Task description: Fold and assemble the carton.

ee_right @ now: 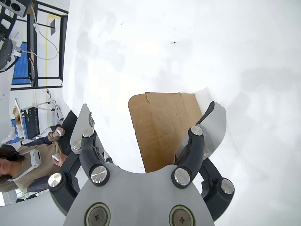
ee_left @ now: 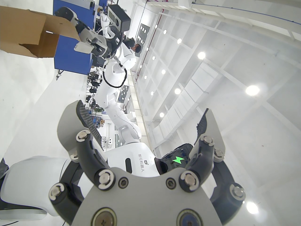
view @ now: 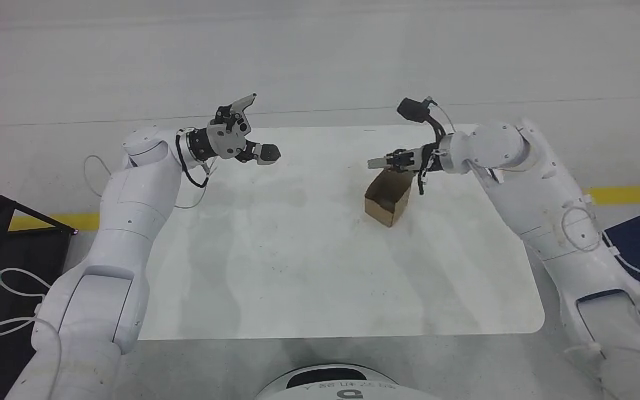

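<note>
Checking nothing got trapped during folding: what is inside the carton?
Through the open end of the carton, the left wrist view shows bare cardboard walls and no contents. The deeper part is hidden by its own walls.

Robotics lab hall, high ceiling lights (ee_left: 252,90), blue partitions (ee_left: 70,55)

Right hand (ee_right: 148,104) spread wide, carton flap (ee_right: 162,130) between its fingers (ee_right: 212,111), white table (ee_right: 164,36)
</note>
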